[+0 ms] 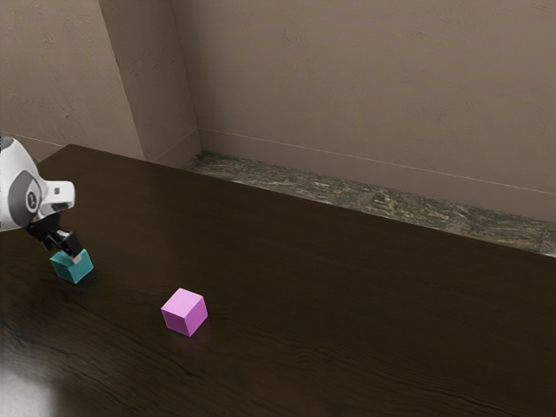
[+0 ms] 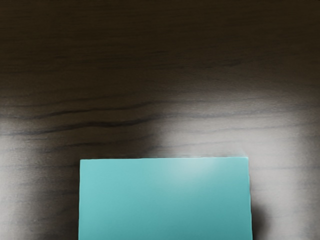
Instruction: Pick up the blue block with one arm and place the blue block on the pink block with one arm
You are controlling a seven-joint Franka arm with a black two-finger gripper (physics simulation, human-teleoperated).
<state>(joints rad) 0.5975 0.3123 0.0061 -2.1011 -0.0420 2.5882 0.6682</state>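
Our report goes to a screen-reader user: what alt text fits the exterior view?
A black gripper hangs right over the blue block near the exterior view's left edge, at a dark wooden table. The pink block sits apart, toward the exterior view's right and nearer the camera.

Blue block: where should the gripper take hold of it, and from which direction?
Take the blue block across two opposite side faces, near their upper half, coming straight down from above. It is a small cube with flat, parallel sides, and nothing crowds it: the pink block stands well apart on the table. The gripper hangs right over it, which suits that approach.
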